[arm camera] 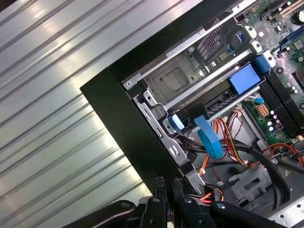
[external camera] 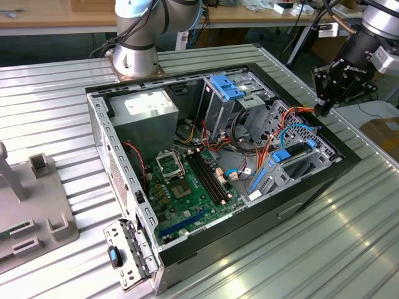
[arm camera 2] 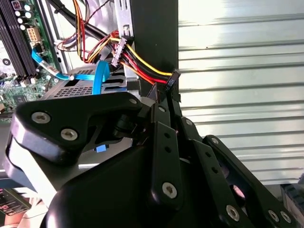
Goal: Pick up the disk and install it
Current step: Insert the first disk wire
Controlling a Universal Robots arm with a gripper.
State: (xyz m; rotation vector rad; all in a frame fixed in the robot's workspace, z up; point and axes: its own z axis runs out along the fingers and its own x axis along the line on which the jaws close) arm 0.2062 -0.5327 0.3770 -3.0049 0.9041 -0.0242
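End effector (arm camera 2: 170, 85) closed on a black connector, poised at computer case (arm camera: 118, 118) rim, hard by red-yellow wires (arm camera 2: 142, 64); disk (external camera: 302, 165) apparently seated dark side up inside the case, just within that rim; risk: any descent snags wires or strikes rim.

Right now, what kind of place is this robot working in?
Probably a robotics lab or workshop. An opened computer case sits on a ribbed metal table, a robot arm is mounted on that table, and wooden workbenches stand behind.
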